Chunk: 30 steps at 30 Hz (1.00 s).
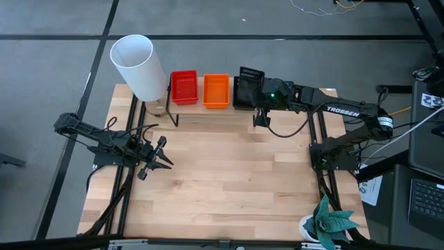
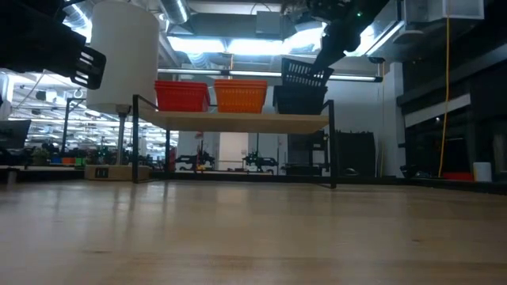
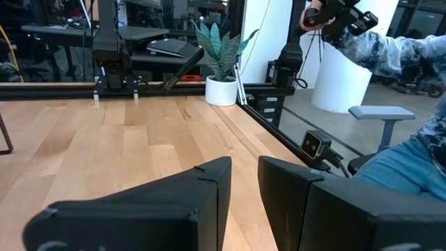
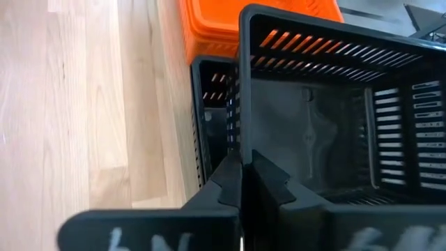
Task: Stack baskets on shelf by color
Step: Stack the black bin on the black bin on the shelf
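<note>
The right gripper [image 1: 255, 89], upper centre of the high view, is clamped on the wall of a black plastic mesh basket [image 2: 304, 74], holding it tilted above the black basket stack [image 2: 299, 99] at the right end of the low wood-topped shelf with thin black legs [image 2: 238, 121]. Beside that stack, left to right, sit the red mesh baskets [image 1: 184, 86] and the orange mesh baskets [image 1: 216, 90].

Released while tilted, the held basket would likely catch on the stack's rim instead of nesting, or slide off the shelf's back edge. Its corner also hangs close to the orange pile and could nudge it.

The left gripper [image 1: 158, 155] waits over the counter [image 1: 229, 180] at centre left, its fingers narrowly parted and holding nothing. A tall white cylinder [image 1: 139, 66] stands at the shelf's left end, well clear.
</note>
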Each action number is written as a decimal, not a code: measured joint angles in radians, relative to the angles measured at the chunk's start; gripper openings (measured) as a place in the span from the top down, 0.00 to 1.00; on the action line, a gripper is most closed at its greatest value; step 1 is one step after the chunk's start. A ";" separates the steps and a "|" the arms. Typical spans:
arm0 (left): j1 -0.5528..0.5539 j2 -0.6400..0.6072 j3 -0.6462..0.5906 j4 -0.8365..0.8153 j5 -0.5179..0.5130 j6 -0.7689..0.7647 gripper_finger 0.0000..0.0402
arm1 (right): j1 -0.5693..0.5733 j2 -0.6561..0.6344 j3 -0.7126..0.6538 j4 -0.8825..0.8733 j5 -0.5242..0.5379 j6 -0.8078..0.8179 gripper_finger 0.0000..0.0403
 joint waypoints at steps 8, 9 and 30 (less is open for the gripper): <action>0.000 0.000 0.000 0.000 0.000 0.000 0.83 | 0.000 0.000 0.000 -0.001 0.000 0.004 0.91; 0.000 0.000 0.000 0.000 0.000 0.000 0.83 | 0.000 0.000 0.000 -0.002 0.000 0.004 0.90; 0.000 0.000 0.000 0.000 0.000 0.000 0.83 | 0.011 0.000 0.001 0.041 -0.113 0.080 0.73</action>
